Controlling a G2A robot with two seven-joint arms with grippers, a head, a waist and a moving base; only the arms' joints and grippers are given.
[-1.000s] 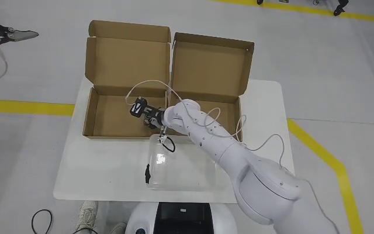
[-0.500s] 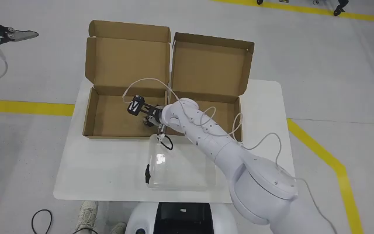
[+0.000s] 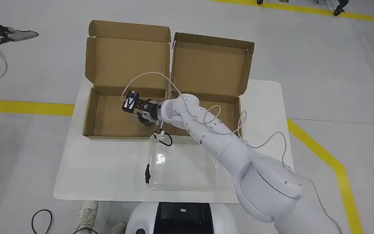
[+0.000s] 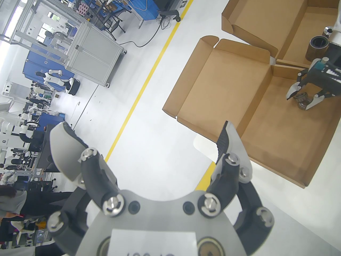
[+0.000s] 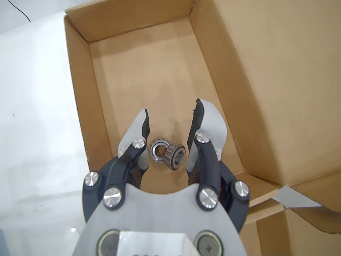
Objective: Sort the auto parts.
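Observation:
Two metal tapered bearings lie touching each other on the floor of the left cardboard box. My right gripper hangs open just above them, one finger on each side, not touching. From above, the right gripper is over the box's right half. The left wrist view has the same right gripper straddling the bearings. My left gripper is open and holds nothing, off the table's left side and above the floor.
The right cardboard box holds a dark cylindrical part. A clear plastic bin stands at the white table's front, with a small black piece. Both box lids stand open behind.
The right gripper has moved left and a little farther back over the left box floor.

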